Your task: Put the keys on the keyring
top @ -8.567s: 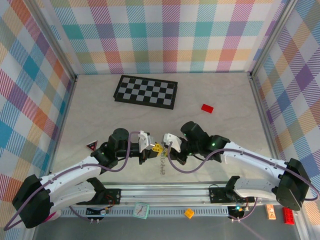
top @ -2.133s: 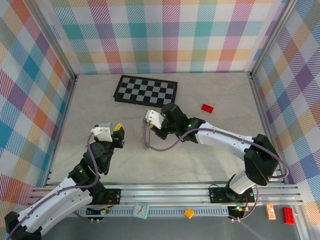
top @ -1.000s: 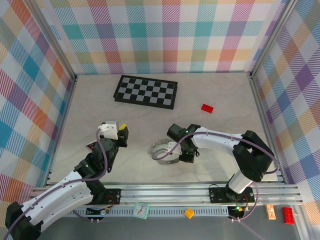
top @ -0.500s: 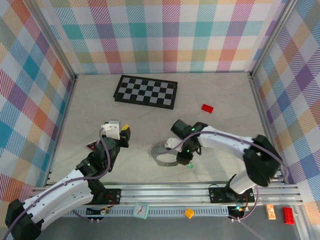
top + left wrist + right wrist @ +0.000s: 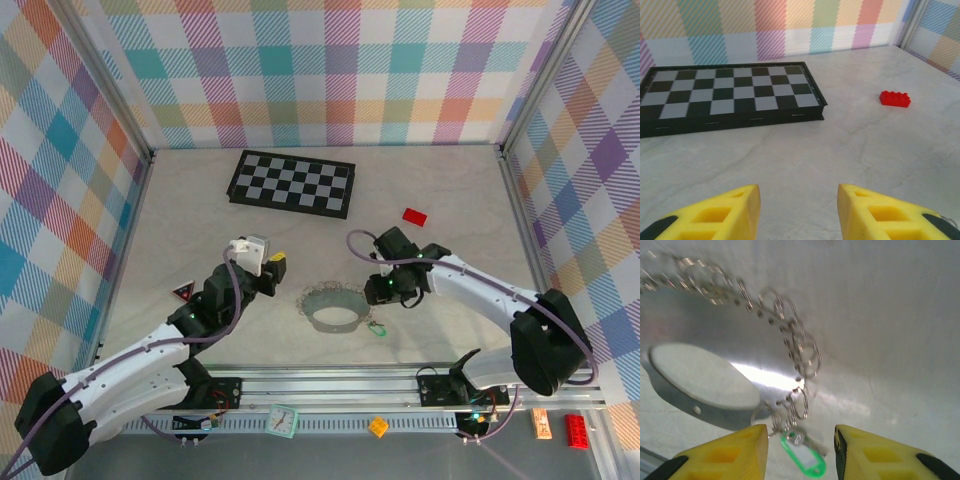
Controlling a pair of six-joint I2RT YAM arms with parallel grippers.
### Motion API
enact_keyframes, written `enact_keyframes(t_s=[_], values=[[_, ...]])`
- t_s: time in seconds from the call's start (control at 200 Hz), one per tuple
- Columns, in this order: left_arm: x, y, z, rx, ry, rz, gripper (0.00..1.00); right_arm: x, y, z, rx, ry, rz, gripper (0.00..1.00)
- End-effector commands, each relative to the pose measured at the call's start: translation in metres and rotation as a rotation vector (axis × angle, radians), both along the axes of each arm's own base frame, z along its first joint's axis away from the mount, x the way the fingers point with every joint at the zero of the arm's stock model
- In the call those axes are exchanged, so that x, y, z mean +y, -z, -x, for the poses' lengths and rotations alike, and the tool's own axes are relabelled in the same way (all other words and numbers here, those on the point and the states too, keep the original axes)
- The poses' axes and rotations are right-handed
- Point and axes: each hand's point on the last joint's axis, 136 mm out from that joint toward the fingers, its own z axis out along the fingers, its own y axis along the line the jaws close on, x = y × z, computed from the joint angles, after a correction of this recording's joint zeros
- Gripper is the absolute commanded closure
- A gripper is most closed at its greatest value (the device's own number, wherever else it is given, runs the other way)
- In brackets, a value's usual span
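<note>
Right arm: reaching low over the surface, near its near edge. Right gripper (image 5: 799, 452) parted, holding nothing. Green key (image 5: 802, 456): lying between its fingertips, seemingly linked to the keyring (image 5: 334, 321) just beyond; view blurred. Left arm: raised nearby, left gripper (image 5: 799, 200) parted, empty.

The keyring (image 5: 802, 347) looks blurry up close, and its left end runs off the edge of the view. From above, the green key (image 5: 377, 328) is too tiny to see well
</note>
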Motion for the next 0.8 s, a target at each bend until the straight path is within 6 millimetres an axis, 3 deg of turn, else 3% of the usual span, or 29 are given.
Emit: enact_keyframes(t_s=[0.0, 0.14, 0.525, 0.795], values=[[-0.012, -0.021, -0.003, -0.046, 0.045, 0.061, 0.57, 0.012, 0.006, 0.015, 0.104, 0.076, -0.095, 0.62], [-0.006, -0.018, -0.010, -0.039, -0.015, 0.090, 0.58, 0.010, 0.022, 0.019, 0.127, 0.081, -0.082, 0.65], [0.002, -0.017, -0.007, -0.042, -0.046, 0.119, 0.58, 0.016, 0.039, 0.013, 0.146, 0.067, -0.073, 0.73], [0.003, -0.016, -0.006, -0.040, -0.043, 0.116, 0.58, 0.026, 0.038, 0.009, 0.147, 0.047, -0.109, 0.81]])
